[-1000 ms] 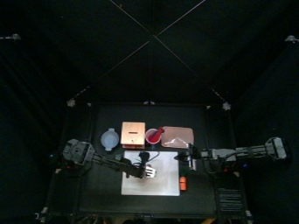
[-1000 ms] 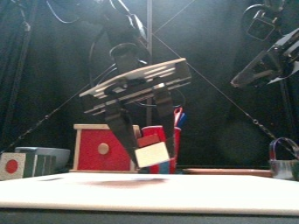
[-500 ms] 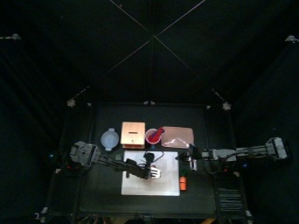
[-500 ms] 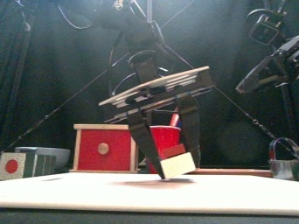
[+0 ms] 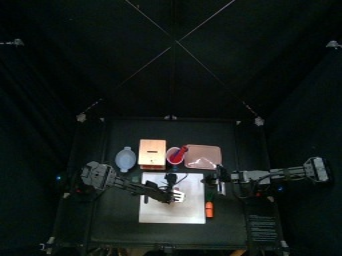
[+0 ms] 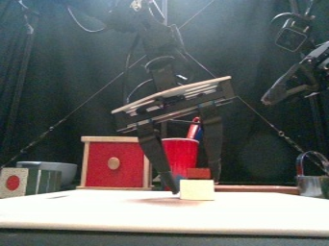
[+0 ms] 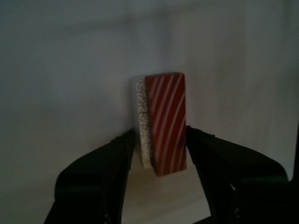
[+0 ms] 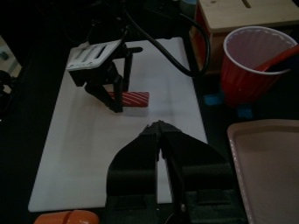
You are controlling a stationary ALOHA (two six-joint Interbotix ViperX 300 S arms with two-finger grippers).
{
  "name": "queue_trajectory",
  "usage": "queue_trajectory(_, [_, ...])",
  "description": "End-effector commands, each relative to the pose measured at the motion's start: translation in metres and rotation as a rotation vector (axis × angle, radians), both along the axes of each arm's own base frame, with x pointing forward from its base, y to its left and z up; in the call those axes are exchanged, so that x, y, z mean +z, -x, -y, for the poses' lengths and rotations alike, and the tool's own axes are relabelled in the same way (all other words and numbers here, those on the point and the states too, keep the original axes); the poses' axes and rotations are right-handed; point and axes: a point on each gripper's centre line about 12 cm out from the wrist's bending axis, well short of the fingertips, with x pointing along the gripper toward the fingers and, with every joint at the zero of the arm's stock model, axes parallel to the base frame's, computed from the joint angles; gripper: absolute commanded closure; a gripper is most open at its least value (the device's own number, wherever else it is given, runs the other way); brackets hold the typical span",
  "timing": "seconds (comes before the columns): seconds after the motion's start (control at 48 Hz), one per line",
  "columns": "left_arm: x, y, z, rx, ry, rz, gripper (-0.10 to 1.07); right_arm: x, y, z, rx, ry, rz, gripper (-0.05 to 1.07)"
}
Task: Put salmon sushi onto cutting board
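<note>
Salmon sushi (image 7: 162, 122) resting on cutting board (image 8: 93, 149) near its middle, left gripper (image 6: 193, 184) spread astride it, right gripper (image 8: 163, 144) pressed together; only withdrawal left.

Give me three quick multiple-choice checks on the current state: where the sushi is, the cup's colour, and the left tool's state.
1. Where is the salmon sushi?
A. on the cutting board
B. inside the cup
C. on the tan block

2. What colour is the cup?
A. blue
B. red
C. white

3. How is the left tool set?
A. shut tight on the sushi
B. open, a finger on each side of the sushi
C. raised far from the board

Key: 1 A, the piece lies on the white cutting board in the right wrist view. 2 B, the cup is red in the front and right wrist views. 3 B, the left wrist view shows gaps between the jaws and the piece.
</note>
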Motion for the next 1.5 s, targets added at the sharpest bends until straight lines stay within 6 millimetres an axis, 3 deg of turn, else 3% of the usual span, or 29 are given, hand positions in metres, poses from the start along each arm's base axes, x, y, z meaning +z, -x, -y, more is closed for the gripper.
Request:
queue_trajectory(0.0, [0.022, -0.008, -0.001, -0.002, 0.002, 0.055, 0.10, 0.006, -0.003, 0.000, 0.001, 0.000, 0.017, 0.97])
queue_trajectory(0.229, [0.045, -0.005, -0.004, -0.047, -0.027, 0.095, 0.10, 0.008, -0.004, 0.000, -0.001, -0.006, 0.024, 0.97])
queue_trajectory(0.375, [0.073, -0.001, -0.001, -0.088, -0.033, 0.143, 0.10, 0.008, -0.004, 0.000, -0.014, -0.029, 0.024, 0.97])
queue_trajectory(0.646, [0.112, 0.026, -0.008, -0.287, -0.140, 0.179, 0.11, 0.015, -0.004, 0.000, -0.022, -0.048, 0.048, 0.97])
queue_trajectory(1.021, [0.152, 0.101, -0.020, -0.599, -0.413, 0.310, 0.11, 0.036, 0.001, -0.001, -0.026, -0.077, 0.135, 0.97])
queue_trajectory(1.292, [0.159, 0.161, -0.018, -0.887, -0.672, 0.492, 0.11, 0.037, 0.001, 0.000, -0.057, -0.144, 0.140, 0.97])
queue_trajectory(1.479, [0.149, 0.198, -0.027, -0.966, -0.748, 0.518, 0.11, 0.038, 0.000, 0.001, -0.084, -0.202, 0.140, 0.97])
